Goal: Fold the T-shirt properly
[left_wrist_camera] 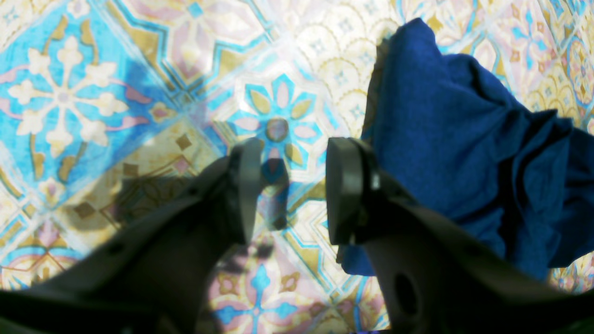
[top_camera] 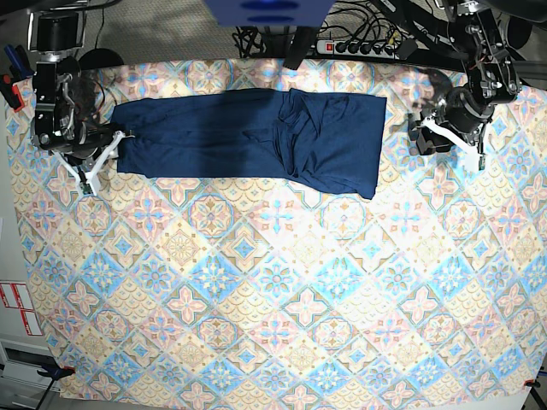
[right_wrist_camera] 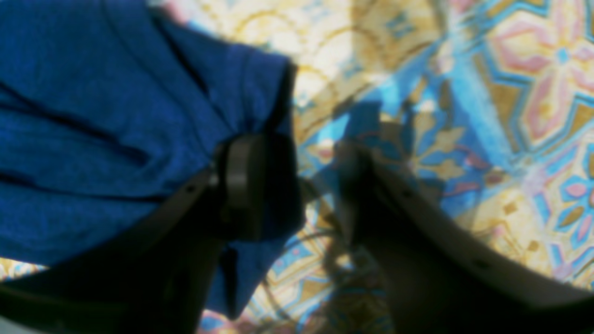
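T-shirt (top_camera: 248,141): we see a dark navy long-sleeved shirt lying flat as a long horizontal band in the upper part of the base view, on the tablecloth; its right part is wider and creased, with the lower right corner dipping toward the frame's centre.

Tablecloth (top_camera: 273,307): we note a pastel tile-patterned cloth covering the whole work surface, bare across the lower two thirds of the base view.

Right gripper (top_camera: 92,162): we find it at the upper left of the base view, just beside the shirt's left end. In the right wrist view its fingers (right_wrist_camera: 241,185) stand parted; the left finger lies over the blue fabric edge, the other over bare tablecloth. No cloth is held between them, and the view is blurred.

Left gripper (top_camera: 449,137): we find it at the upper right of the base view, near the shirt's right edge but apart from it. In the left wrist view its fingers (left_wrist_camera: 343,190) are spread and released, with only patterned cloth in the gap; the T-shirt (left_wrist_camera: 464,139) fills the right side of that frame, just beside the right finger.

Power strip (top_camera: 359,43): we see it with cables beyond the cloth's top edge.
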Controlling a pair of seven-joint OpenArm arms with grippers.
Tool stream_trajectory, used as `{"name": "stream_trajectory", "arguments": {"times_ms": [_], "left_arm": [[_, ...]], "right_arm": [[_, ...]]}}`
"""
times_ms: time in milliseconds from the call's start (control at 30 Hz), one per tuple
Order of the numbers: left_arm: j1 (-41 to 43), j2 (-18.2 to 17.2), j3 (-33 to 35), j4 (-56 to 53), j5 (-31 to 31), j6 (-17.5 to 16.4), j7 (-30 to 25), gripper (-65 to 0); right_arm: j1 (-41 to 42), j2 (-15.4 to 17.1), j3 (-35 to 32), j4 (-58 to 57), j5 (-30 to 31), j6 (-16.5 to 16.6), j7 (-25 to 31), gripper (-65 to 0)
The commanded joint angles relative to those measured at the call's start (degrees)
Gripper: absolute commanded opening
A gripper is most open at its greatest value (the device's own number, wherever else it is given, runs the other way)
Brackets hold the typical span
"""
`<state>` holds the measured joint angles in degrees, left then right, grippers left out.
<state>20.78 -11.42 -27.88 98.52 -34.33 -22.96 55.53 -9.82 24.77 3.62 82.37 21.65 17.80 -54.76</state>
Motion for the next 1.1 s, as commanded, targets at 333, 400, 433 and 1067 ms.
{"name": "stream_trajectory", "arguments": {"times_ms": [333,400,433,1067], "left_arm": [[-0.16,-0.67,-0.12,1.04,-0.71,-0.29,-0.71,-42.8],[-0.16,-0.67,-0.12,1.04,-0.71,-0.29,-0.71,-42.8],[-0.16,-0.67,-0.12,1.04,-0.71,-0.29,-0.71,-42.8],[-0.34,-0.67,-0.12,1.04,-0.71,-0.29,-0.71,-42.8]], "right_arm": [[0.73,1.20,0.73,1.10,1.87,0.00,-0.58,-32.1],[0.73,1.20,1.00,1.28,5.21,0.00,-1.55,-32.1],[0.73,1.20,1.00,1.37,7.05,0.00,-1.63,-32.1],[0.46,-3.37,0.47,-4.96,14.26,0.00,-1.63,-31.8]]}}
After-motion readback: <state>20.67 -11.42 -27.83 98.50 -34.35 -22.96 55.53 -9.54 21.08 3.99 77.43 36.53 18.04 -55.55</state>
